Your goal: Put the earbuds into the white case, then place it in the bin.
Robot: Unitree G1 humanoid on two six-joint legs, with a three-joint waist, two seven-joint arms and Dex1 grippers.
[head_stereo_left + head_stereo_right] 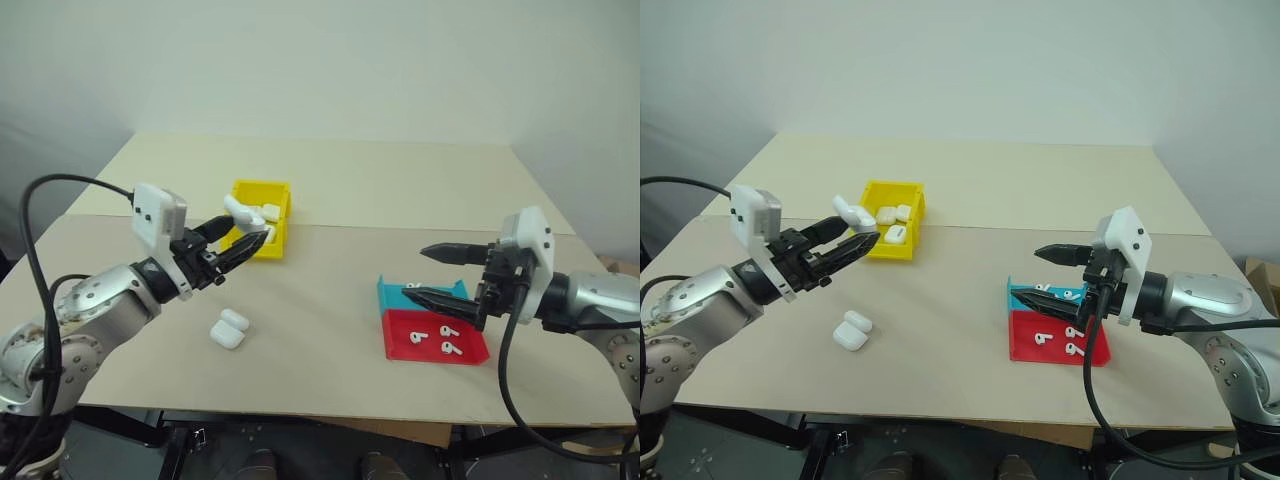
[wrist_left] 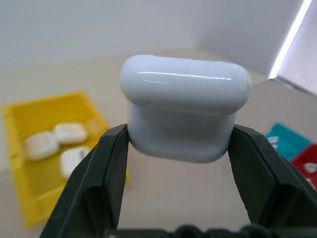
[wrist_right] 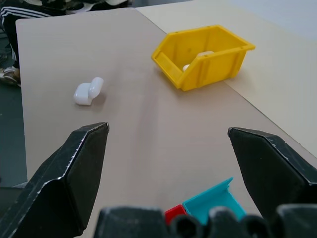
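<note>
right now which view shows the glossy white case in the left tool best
The left wrist view: the glossy white rounded case sits close up, clamped between the left tool's black fingers, lid open. Both eye views show it small, held above the table near the yellow plastic bin.

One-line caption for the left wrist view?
Left hand shut on an open white case, with the yellow bin behind holding other cases.

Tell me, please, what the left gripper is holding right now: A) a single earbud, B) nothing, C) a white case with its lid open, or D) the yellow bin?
C: the left gripper is shut on a white case, its lid flipped open, raised off the table near the yellow bin.
</note>
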